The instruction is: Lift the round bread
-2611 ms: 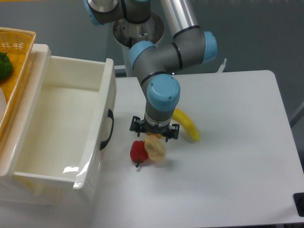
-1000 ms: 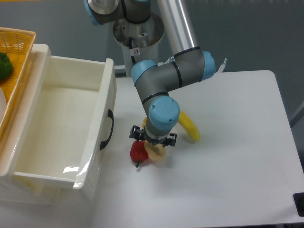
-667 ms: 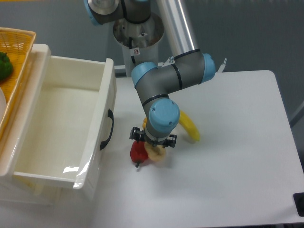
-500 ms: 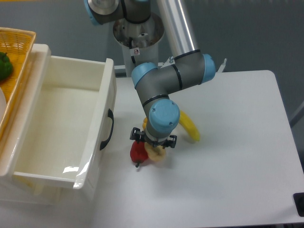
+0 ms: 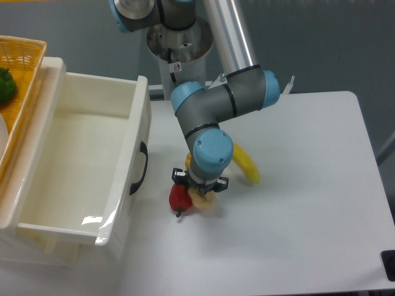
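Observation:
The round bread [image 5: 203,201] is a small pale tan bun on the white table [image 5: 296,203], touching the red pepper [image 5: 179,198] on its left. My gripper [image 5: 201,191] points straight down onto the bread. Its black fingers [image 5: 179,176] are drawn in at both sides of the bread, and the blue wrist hides the fingertips. The bread rests on the table.
A yellow banana [image 5: 244,162] lies just behind and right of the gripper. An open white drawer box [image 5: 133,154] with a black handle stands at the left. An orange basket [image 5: 24,68] holding something green sits beyond it.
The gripper has come down from above onto the bread. In the last half second its fingers have drawn inward around the bread. The bread and pepper have stayed in place.

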Controlling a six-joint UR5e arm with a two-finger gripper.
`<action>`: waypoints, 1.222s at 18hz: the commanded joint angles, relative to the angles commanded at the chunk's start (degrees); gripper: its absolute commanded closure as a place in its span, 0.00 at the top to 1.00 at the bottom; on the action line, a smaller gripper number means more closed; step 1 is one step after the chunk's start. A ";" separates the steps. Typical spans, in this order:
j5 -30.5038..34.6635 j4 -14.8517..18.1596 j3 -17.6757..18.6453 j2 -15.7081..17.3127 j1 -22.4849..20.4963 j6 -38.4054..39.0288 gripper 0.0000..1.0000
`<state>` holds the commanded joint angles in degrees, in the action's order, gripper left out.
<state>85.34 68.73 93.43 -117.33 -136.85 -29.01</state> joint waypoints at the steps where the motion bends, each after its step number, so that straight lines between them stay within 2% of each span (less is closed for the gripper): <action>1: 0.00 0.00 -0.26 0.00 0.00 1.05 0.00; 8: 0.09 0.52 -3.77 0.17 0.26 1.85 0.00; 12: 0.00 0.62 -5.10 1.75 0.09 0.89 0.00; 22: -0.27 0.70 -4.75 9.05 -1.67 -17.20 0.00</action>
<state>85.08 69.43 88.68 -108.29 -138.51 -46.21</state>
